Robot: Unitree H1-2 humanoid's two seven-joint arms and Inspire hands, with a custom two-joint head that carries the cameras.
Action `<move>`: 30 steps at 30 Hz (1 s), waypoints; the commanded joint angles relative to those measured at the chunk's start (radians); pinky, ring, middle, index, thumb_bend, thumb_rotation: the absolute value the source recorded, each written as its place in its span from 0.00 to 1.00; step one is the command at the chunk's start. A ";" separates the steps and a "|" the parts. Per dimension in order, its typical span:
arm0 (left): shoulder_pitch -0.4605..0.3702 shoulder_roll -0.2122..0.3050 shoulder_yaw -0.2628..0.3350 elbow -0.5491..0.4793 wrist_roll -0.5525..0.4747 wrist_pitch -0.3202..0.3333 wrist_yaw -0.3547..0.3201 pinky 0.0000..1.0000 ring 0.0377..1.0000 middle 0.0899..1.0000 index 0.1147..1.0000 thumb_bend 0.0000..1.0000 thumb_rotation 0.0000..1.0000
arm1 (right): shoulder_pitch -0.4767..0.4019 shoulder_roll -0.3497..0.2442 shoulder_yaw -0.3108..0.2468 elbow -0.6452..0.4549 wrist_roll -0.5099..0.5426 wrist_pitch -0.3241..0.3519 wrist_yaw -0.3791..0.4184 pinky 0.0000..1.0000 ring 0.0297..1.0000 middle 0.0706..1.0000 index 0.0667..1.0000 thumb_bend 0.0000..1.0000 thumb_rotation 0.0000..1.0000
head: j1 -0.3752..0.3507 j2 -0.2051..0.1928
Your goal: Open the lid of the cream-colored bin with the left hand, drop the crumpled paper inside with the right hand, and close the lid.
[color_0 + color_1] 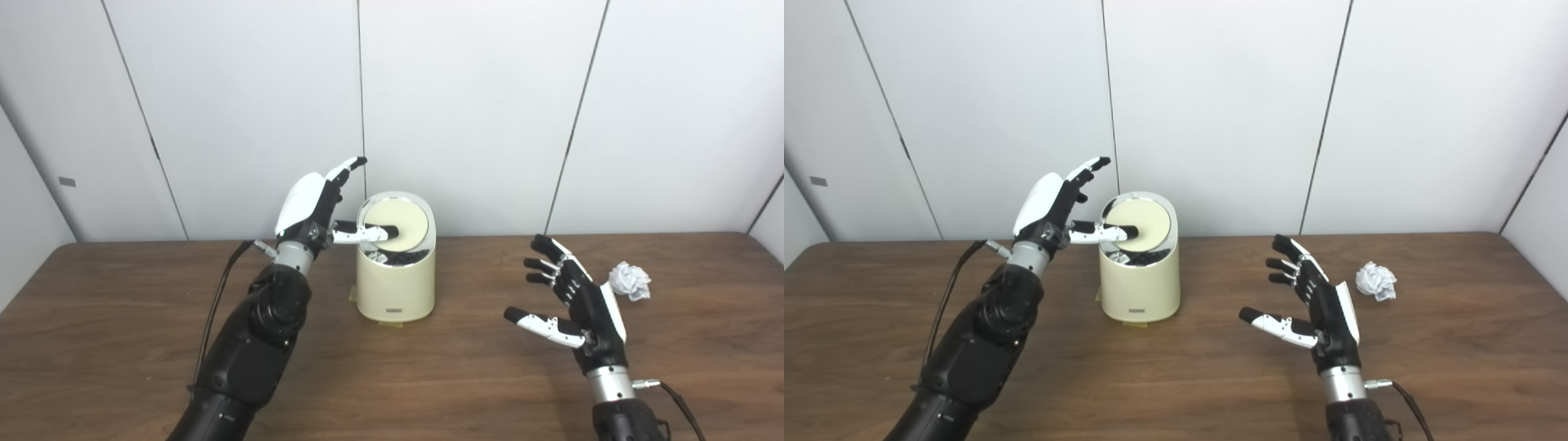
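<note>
Currently left hand [315, 205], fingers spread, has its thumb at the lid [395, 223], still shut; press steadily. Right hand [572, 300] is waiting spread, empty, near crumpled paper [631, 280].

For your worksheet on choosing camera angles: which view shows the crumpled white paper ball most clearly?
The right eye view: the crumpled white paper ball lies apart from the open right hand, with bare brown wooden table between them. In the left eye view the ball sits close behind that hand, nearly touching its outline.

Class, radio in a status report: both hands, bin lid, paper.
Left hand open, thumb at lid, which is shut. Right hand open, empty, beside crumpled paper on table. Bin not yet open.
</note>
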 commanded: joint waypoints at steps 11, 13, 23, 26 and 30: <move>-0.078 0.019 -0.032 -0.011 0.052 0.019 -0.020 0.79 0.93 0.96 0.96 0.98 0.31 | 0.079 0.031 0.007 0.061 0.008 -0.015 -0.012 0.68 0.76 0.84 0.83 0.75 0.20 | -0.007 0.008; -0.082 0.020 -0.039 -0.004 0.062 0.024 -0.024 0.77 0.92 0.95 0.96 0.97 0.30 | 0.082 0.033 0.007 0.055 0.005 -0.010 -0.014 0.68 0.76 0.84 0.83 0.75 0.20 | -0.008 0.009; -0.097 0.023 -0.072 0.030 0.135 0.053 0.019 0.74 0.90 0.93 0.95 0.94 0.24 | 0.092 0.036 0.007 0.047 0.003 -0.009 -0.016 0.69 0.76 0.84 0.83 0.76 0.20 | -0.010 0.017; -0.098 0.022 -0.079 0.037 0.157 0.047 0.043 0.73 0.90 0.93 0.94 0.92 0.22 | 0.093 0.036 0.008 0.047 0.007 -0.007 -0.013 0.69 0.76 0.84 0.83 0.76 0.21 | -0.010 0.017; -0.098 0.017 -0.079 0.041 0.170 0.057 0.058 0.74 0.91 0.94 0.95 0.90 0.20 | 0.096 0.039 0.009 0.041 0.000 0.004 -0.018 0.70 0.77 0.83 0.83 0.75 0.20 | -0.010 0.017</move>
